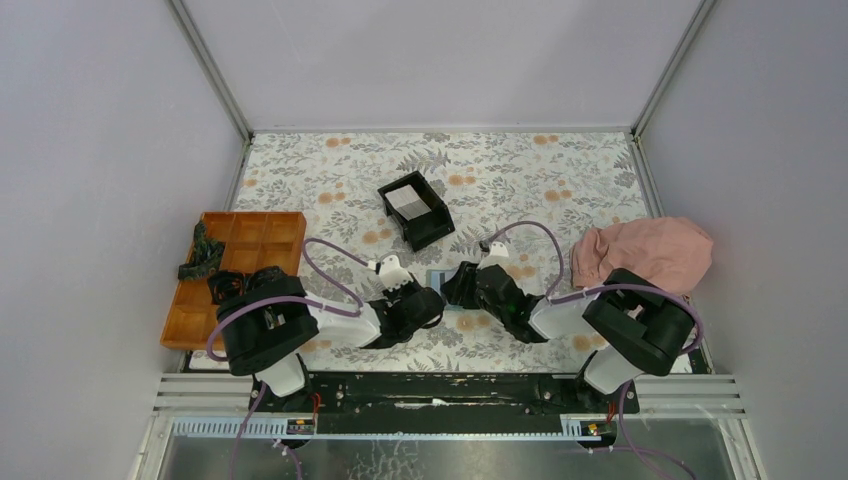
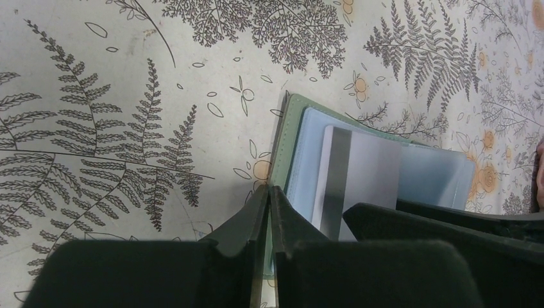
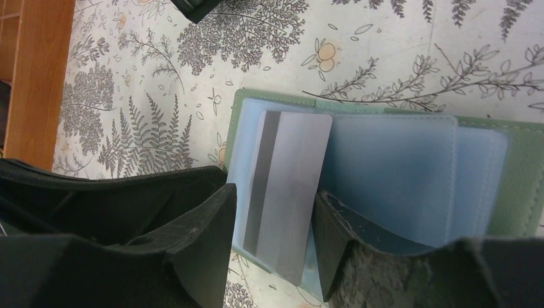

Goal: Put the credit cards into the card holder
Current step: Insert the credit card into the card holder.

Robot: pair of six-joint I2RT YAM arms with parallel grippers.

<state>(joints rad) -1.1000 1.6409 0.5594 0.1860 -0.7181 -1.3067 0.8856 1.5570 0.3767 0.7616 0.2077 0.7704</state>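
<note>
Top external view gives me the count: one card holder lying open on the floral table between my two grippers. There is also one black box farther back, one orange tray at my left and one pink cloth at my right.

I count more than two credit cards. The first card lies flat on the holder's light blue inside face, beside the green cover edge, with a grey stripe along one long side. Whether its end is tucked into a pocket I cannot tell. Several more cards lie inside the black box, well apart from the holder.

My left gripper has its two fingers pressed nearly together, pinching the sage-green cover edge of the holder just beside the first card. My right gripper stands spread, with one finger on either side of the near end of the first card. One finger is clear of the card's striped edge. The other overlaps the plain edge, and I cannot tell whether it touches.
</note>
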